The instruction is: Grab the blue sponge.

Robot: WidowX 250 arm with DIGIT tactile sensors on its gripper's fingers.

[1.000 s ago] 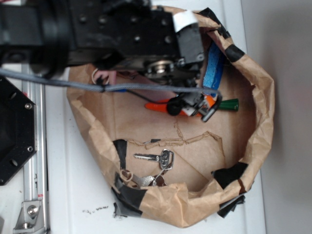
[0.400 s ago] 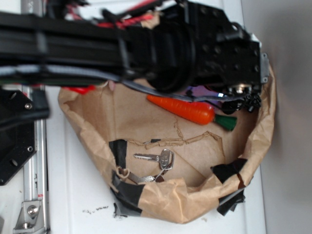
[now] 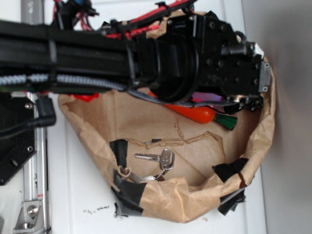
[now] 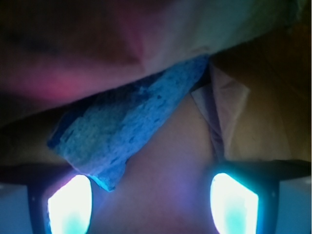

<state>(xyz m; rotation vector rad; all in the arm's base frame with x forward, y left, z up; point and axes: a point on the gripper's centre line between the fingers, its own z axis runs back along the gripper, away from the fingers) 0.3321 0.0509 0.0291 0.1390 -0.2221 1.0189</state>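
Inside the paper bag [image 3: 97, 129], at its upper right corner, the arm [image 3: 146, 58] reaches in from the left and covers most of the bag's top portion. The gripper [image 4: 151, 202] sits low in that corner; exterior view shows only its black housing, w/ the tips hidden behind the wrist block.

Wrist view: two fingers [image 4: 70, 204] appear at the bottom edge, glowing pale cyan, spread wide apart w/ open space between them. Nothing is clamped. The sponge [image 4: 129, 129] lies just ahead of the gripper, slanted from lower left to upper right. Its lower left end sits just above the left finger; contact cannot be confirmed. Texture is rough and porous, colour bright blue. A pinkish surface and pale paper overhang its upper edge. Brown bag wall fills the right side of this view.

Exterior view: sponge not visible; arm blocks it.

Other items, relative to the bag:
- Carrot [image 3: 195, 113]: orange toy w/ green top, on the bag floor toward the upper right, just below the wrist block, partly covered by it.
- Keys [image 3: 158, 161]: silver set on a ring, bag floor, lower centre, well apart from the carrot.
- Black tape [image 3: 127, 195]: patches on the bag rim at lower left and lower right.

The bag rests on a white table [image 3: 80, 195].
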